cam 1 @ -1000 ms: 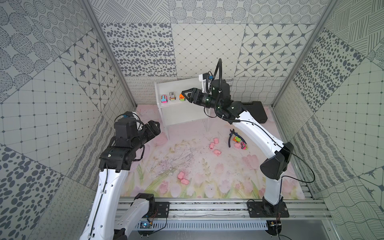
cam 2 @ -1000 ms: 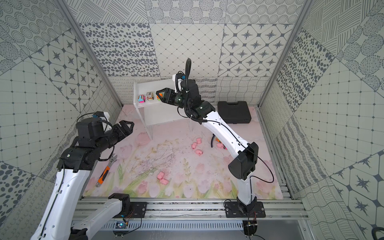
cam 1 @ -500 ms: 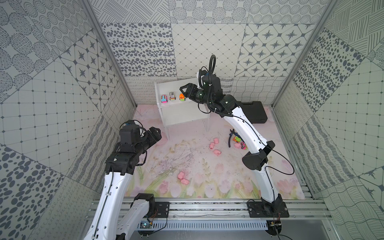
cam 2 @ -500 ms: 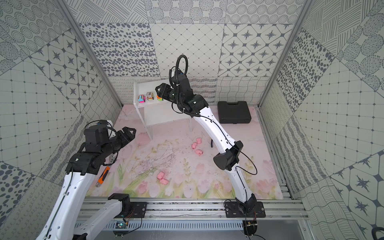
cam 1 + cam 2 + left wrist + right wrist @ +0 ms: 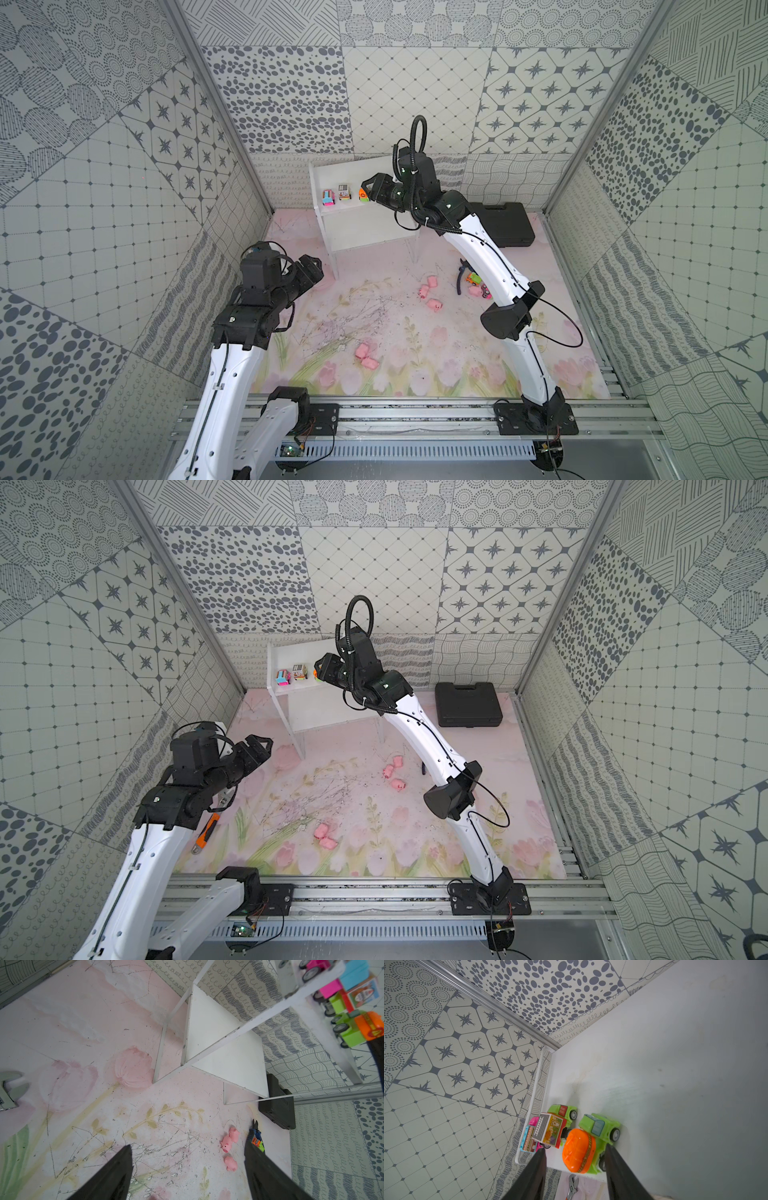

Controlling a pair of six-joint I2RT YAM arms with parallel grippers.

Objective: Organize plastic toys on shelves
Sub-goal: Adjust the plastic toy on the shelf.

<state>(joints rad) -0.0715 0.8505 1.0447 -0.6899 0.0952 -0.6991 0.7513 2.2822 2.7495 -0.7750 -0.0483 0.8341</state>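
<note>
The white shelves (image 5: 353,232) (image 5: 316,717) stand at the back of the mat. On the top board sit a pink-and-blue car (image 5: 328,198), a grey box truck (image 5: 343,192) and an orange-and-green car (image 5: 364,194) (image 5: 579,1151). My right gripper (image 5: 368,188) (image 5: 575,1148) is open astride the orange-and-green car, with a gap on one side. Pink pigs lie on the mat (image 5: 434,282) (image 5: 435,306) (image 5: 362,350) (image 5: 226,1144). My left gripper (image 5: 311,266) (image 5: 188,1145) hangs open and empty over the mat's left side.
Blue-handled pliers (image 5: 460,278) lie on the mat under my right arm, with more small cars (image 5: 473,279) (image 5: 257,1144) beside them. A black case (image 5: 467,704) sits at the back right. An orange-handled wrench (image 5: 205,829) (image 5: 572,1188) lies under my left arm.
My right arm's elbow has swung in towards the middle while its gripper stayed at the top board, its jaws a little narrower. My left arm has sunk slightly.
</note>
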